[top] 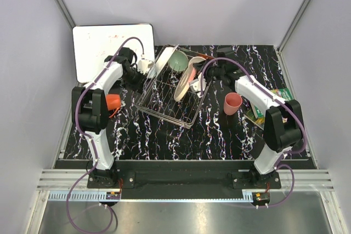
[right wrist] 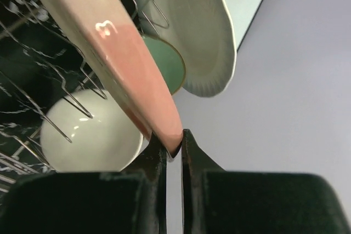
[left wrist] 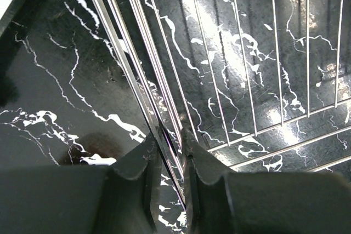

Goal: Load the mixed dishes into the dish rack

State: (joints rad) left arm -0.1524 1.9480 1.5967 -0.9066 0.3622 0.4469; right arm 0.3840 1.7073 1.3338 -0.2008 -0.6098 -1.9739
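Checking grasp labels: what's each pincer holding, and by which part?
Left pincer clamps the dish rack by its side rim wire. Right pincer pinches the pink plate at its rim.

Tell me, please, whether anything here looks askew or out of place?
The dish rack sits askew, turned diagonally on the table, with the left gripper pinching its rim wire. Nothing looks spilled or broken.

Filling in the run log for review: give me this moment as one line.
left gripper: clamped on dish rack rim | right gripper: pinching pink-and-cream plate rim | orange mug, pink cup: on table
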